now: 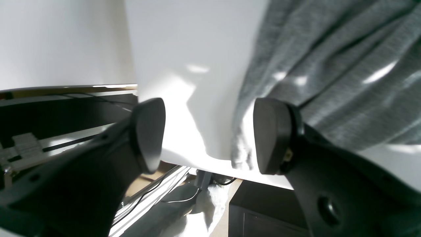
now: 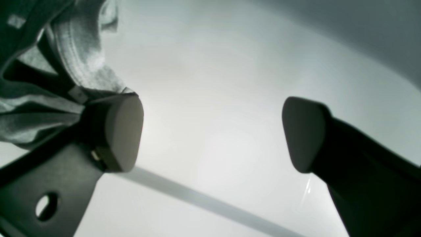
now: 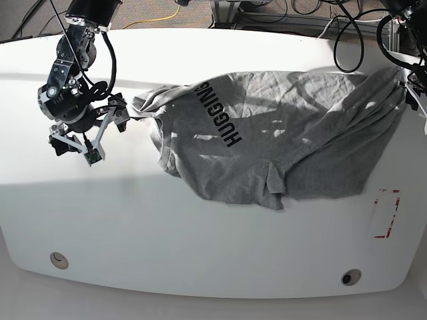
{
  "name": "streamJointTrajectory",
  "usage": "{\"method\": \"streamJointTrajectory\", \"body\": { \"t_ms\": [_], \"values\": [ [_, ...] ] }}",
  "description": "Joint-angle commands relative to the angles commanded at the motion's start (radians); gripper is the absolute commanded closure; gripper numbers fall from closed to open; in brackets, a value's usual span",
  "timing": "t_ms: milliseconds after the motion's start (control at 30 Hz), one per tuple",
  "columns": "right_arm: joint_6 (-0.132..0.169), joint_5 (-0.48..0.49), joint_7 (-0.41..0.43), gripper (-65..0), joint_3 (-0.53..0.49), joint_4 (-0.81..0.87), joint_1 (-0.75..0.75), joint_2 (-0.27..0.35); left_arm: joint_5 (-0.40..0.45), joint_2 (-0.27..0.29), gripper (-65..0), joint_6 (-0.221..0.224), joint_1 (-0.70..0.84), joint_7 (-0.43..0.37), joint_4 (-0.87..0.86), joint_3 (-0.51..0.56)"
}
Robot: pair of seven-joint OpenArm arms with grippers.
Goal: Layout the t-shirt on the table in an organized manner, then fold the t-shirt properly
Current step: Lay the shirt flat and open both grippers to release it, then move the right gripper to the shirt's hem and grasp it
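Grey t-shirt (image 3: 280, 140) rumpled across tabletop (image 3: 200, 247) centre-right. Left gripper (image 1: 207, 135) released at far hem edge; right gripper (image 2: 210, 133) released beside sleeve. Pinch single layer each side, pull apart evenly.

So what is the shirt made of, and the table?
The t-shirt looks like soft knitted cotton, matte heather grey: fine ribbing and limp folds show. The table looks like hard glossy white plastic or laminate, judging by its shiny reflections; which one is unclear.
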Motion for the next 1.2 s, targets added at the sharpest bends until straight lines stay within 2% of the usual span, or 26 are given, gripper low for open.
{"method": "streamJointTrajectory", "body": {
  "t_ms": [233,367,500,633,967,1200],
  "values": [
    [0.000,0.000,-0.002,-65.0,-0.086,-0.077,0.161,-0.037,0.003,-0.008,-39.3,0.000,-0.083,0.000,-0.003,0.000],
    [0.000,-0.002,0.009,-65.0,-0.141,-0.190,0.244,-0.074,0.005,-0.008,-39.3,0.000,-0.120,0.000,-0.003,0.005],
    [0.000,-0.002,0.075,-65.0,-0.189,-0.328,0.318,-0.100,0.005,-0.006,-39.3,0.000,-0.164,0.000,-0.003,0.005],
    [0.000,-0.002,0.146,-65.0,-0.219,-0.479,0.374,-0.100,0.006,-0.006,-39.3,0.000,-0.190,0.000,-0.003,0.028],
    [0.002,-0.002,0.296,-65.0,-0.221,-0.796,0.450,-0.097,0.006,-0.006,-39.2,0.000,-0.193,0.000,-0.005,0.063],
    [0.008,-0.002,0.364,-65.0,-0.221,-0.907,0.453,-0.094,0.006,-0.006,-39.2,0.000,-0.195,0.000,-0.005,0.087]
  ]
}}
